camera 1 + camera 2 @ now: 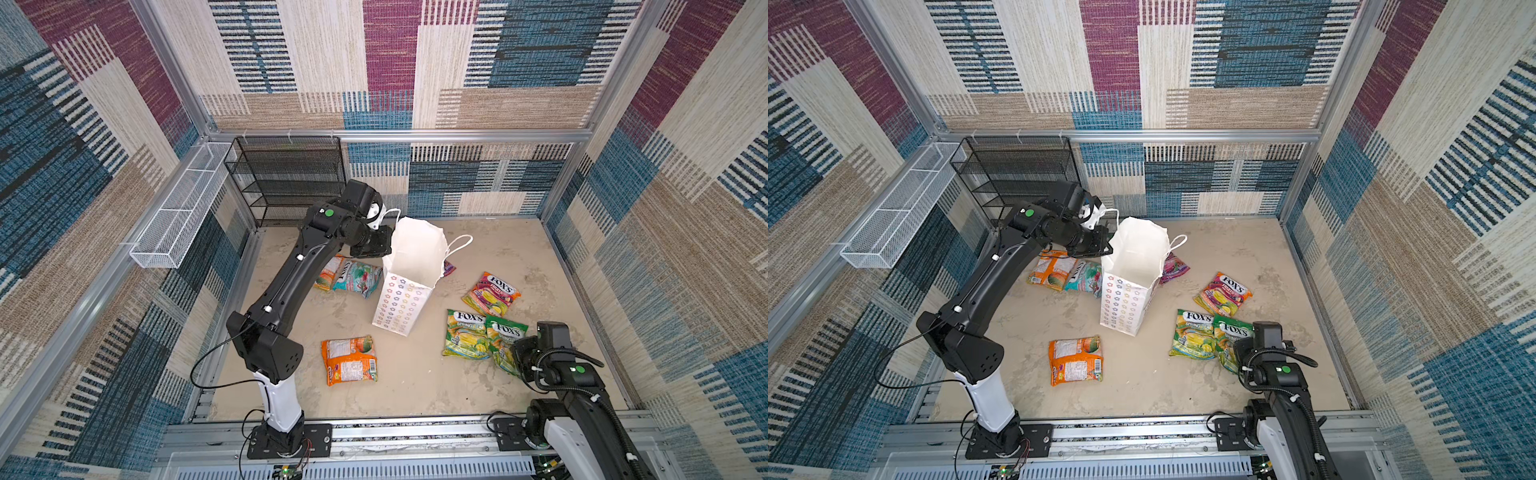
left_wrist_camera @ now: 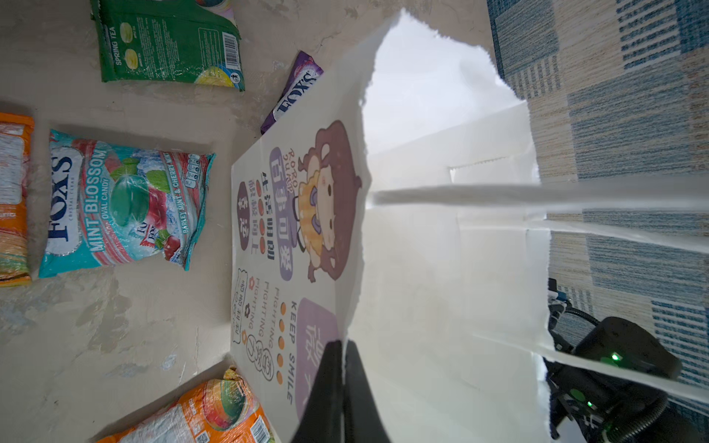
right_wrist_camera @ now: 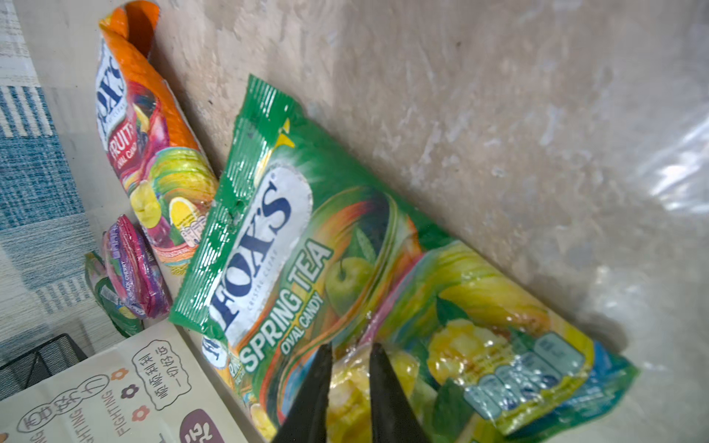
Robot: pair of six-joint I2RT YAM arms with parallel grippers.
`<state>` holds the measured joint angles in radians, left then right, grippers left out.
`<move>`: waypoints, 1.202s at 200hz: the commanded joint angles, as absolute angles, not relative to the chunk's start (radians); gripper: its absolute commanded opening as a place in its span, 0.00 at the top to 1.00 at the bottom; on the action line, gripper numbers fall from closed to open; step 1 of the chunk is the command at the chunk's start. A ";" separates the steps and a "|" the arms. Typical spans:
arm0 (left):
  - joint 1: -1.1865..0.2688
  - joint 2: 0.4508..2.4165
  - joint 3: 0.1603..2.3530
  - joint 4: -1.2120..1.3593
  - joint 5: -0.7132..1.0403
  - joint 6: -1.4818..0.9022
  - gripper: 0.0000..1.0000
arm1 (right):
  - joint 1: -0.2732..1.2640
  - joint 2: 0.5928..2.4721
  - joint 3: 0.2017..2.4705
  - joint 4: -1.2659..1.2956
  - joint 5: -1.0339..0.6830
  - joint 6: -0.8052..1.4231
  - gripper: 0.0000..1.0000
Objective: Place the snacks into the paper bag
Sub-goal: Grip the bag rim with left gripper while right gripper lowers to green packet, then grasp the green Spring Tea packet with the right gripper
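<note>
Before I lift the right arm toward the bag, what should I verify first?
1. Grip: right gripper still closing on the top Spring Tea packet, film not yet gripped between its fingers: not ok yet.
2. Stacking: that packet lies over the second Spring Tea packet, not under it: ok.
3. Bag hold: left gripper pinching the rim of the paper bag: ok.
4. Bag upright, mouth open: ok.
5. Grip firm enough to survive the lift: cannot tell.
</note>
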<state>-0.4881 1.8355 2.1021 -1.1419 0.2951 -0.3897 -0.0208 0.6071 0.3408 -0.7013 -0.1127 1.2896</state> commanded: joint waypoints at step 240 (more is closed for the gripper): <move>-0.445 1.822 2.060 -1.073 0.347 -0.389 1.00 | 0.164 0.893 0.413 -0.608 -0.068 1.152 0.52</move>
<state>-0.4473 1.8240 2.0624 -1.0973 0.3248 -0.3908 0.1616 0.8848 0.4259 -0.6407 -0.0788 1.1366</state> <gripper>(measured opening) 0.065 0.555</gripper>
